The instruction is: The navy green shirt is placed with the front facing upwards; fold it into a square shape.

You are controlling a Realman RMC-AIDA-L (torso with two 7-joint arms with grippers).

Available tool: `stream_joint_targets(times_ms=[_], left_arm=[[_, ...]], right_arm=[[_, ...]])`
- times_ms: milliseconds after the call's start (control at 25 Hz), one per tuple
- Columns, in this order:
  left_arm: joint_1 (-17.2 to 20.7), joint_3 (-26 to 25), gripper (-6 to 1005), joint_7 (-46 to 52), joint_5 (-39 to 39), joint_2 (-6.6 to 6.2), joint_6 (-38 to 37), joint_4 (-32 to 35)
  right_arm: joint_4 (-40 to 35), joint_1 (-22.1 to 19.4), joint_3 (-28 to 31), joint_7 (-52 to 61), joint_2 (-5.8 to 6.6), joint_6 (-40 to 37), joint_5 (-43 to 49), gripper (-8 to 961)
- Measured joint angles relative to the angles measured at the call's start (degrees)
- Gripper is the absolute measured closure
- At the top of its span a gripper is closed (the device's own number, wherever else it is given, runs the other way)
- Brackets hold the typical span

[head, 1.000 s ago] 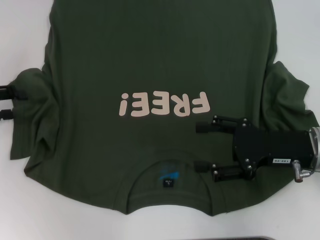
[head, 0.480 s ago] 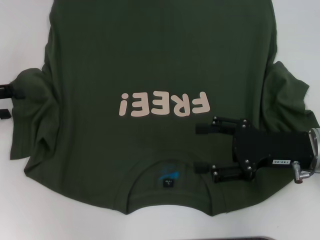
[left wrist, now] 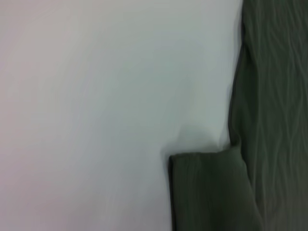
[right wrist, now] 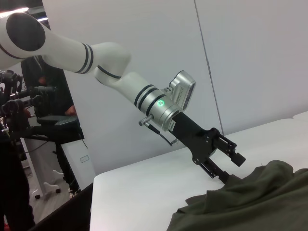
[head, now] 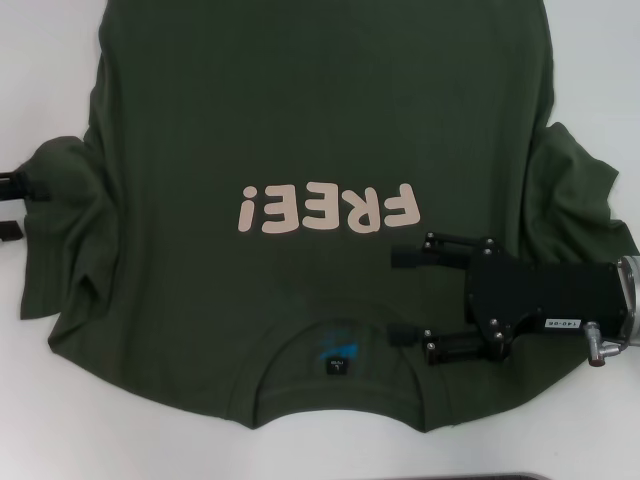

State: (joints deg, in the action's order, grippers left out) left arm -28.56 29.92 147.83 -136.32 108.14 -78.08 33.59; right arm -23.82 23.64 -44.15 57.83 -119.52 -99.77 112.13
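The left gripper (head: 10,205) barely moved at the picture's edge, by the shirt's left sleeve (head: 65,215)

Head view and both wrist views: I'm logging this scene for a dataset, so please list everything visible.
navy green shirt: one, dark olive green, spread flat, front up, collar nearest the robot.
"FREE!" print: one, cream, mid-chest.
neck tag: one, black, inside collar.
table: one, white, under the shirt.
people: dark-clothed, background of right wrist view.
left tool: black, open, at the shirt's left sleeve edge.
right tool: black, open, above the shirt beside the collar.
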Motion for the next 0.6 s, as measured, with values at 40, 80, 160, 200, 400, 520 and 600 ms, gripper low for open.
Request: stream_joint_targets(times_ms=[40,80,160,200,400,520,600], left_arm=[[-0.01,0.0,218,0.0,0.0,0.01,0.03,-0.2],[-0.09,0.0,218,-0.03,0.0,0.01,0.08,-0.48],[-0.3,0.0,218,-0.11,0.0,0.03,0.17,-1.07],[-0.39,0.01,218,-0.14,-0.01,0.03,0.25,-1.31],[-0.76,0.04,219,-0.3,-0.04,0.04,0.58,-2.16],[-1.22,0.06,219,-0.5,-0.07,0.06,0.59,-2.77],[-1.41,0.08,219,-0.6,-0.09,0.13,0.59,-2.87]], right_arm=[[0.0,0.0,0.01,0.0,0.0,-0.01,0.0,57],[0.0,0.0,0.0,0.0,0.0,-0.01,0.0,57],[0.0,0.0,-0.02,0.0,0.0,-0.02,0.0,57],[0.0,0.0,-0.04,0.0,0.0,-0.02,0.0,57],[-0.01,0.0,-0.04,0.0,0.0,-0.05,0.02,57],[-0.01,-0.05,0.05,0.0,0.0,-0.09,0.03,57],[0.0,-0.07,0.05,0.0,0.0,-0.1,0.03,57]])
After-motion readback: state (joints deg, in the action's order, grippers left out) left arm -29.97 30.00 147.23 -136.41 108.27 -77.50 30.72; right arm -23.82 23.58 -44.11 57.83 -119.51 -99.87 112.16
